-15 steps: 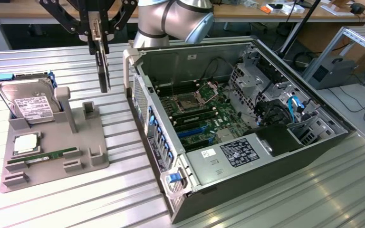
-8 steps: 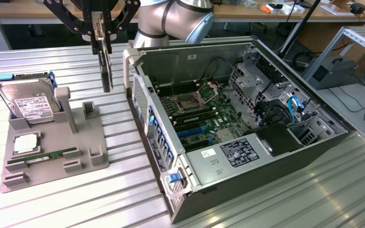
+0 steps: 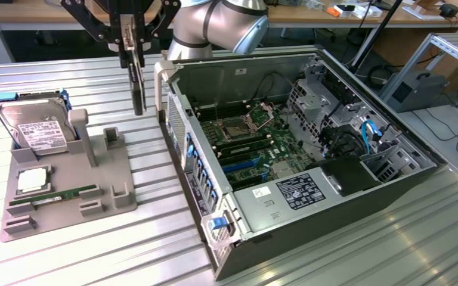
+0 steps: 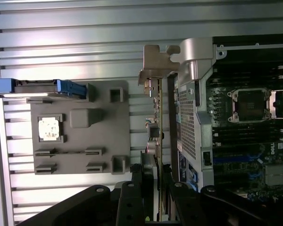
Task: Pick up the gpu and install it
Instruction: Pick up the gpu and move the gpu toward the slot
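My gripper point(image 3: 132, 44) is shut on the top edge of the gpu point(image 3: 138, 89), a thin dark card that hangs vertically, edge-on, above the metal table. The card hangs in the gap between the grey parts holder point(image 3: 70, 179) and the open computer case point(image 3: 293, 155), just outside the case's near wall. In the wrist view the gpu point(image 4: 156, 117) runs away from the fingers point(image 4: 137, 181), with its silver bracket point(image 4: 156, 63) at the far end beside the case's corner post. The motherboard point(image 3: 249, 140) lies exposed inside the case with blue and black slots.
The grey parts holder carries a hard drive point(image 3: 30, 128) standing in a blue frame, a CPU point(image 3: 34, 179) and a green RAM stick point(image 3: 54, 195). Drive cages and cables point(image 3: 356, 131) fill the case on the exterior view's right. Slatted table point(image 3: 133, 250) surrounds everything.
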Robot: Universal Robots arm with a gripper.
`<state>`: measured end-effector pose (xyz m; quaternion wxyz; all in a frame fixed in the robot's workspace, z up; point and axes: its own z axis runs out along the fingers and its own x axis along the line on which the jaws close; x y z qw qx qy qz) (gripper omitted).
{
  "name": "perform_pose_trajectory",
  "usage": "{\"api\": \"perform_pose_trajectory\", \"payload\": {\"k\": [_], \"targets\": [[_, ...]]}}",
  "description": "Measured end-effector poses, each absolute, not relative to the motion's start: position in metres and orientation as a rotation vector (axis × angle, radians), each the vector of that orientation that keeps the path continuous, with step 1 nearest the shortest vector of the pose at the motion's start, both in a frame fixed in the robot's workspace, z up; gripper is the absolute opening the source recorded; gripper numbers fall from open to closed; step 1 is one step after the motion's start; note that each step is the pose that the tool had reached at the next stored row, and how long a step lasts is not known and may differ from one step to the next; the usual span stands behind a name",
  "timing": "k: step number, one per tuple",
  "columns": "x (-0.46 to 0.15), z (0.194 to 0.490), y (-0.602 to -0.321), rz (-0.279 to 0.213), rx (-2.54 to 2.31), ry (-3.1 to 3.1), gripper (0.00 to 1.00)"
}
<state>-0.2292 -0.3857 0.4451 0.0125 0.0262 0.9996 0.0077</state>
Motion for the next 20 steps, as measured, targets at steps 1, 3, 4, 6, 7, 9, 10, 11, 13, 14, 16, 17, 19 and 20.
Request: {"api": "perform_pose_trajectory", "payload": {"k": [1, 3, 4, 6, 7, 9, 10, 11, 13, 14, 16, 17, 19, 20], "targets": [[-0.229, 0.445, -0.386, 0.024, 0.082, 3.115, 0.27], [-0.227, 0.445, -0.386, 0.023, 0.082, 3.115, 0.27], [-0.226, 0.445, -0.386, 0.022, 0.082, 3.116, 0.27], [-0.225, 0.445, -0.386, 0.022, 0.081, 3.116, 0.27], [-0.224, 0.445, -0.386, 0.022, 0.082, 3.116, 0.27], [-0.223, 0.445, -0.386, 0.021, 0.082, 3.115, 0.27], [-0.222, 0.445, -0.386, 0.021, 0.082, 3.115, 0.27], [-0.221, 0.445, -0.386, 0.020, 0.082, 3.115, 0.27], [-0.219, 0.445, -0.386, 0.019, 0.082, 3.115, 0.27], [-0.218, 0.445, -0.386, 0.019, 0.082, 3.115, 0.27], [-0.217, 0.445, -0.386, 0.018, 0.081, 3.115, 0.27], [-0.216, 0.445, -0.386, 0.018, 0.081, 3.115, 0.27], [-0.214, 0.445, -0.386, 0.018, 0.081, 3.115, 0.27], [-0.212, 0.445, -0.386, 0.018, 0.081, 3.115, 0.27]]}}
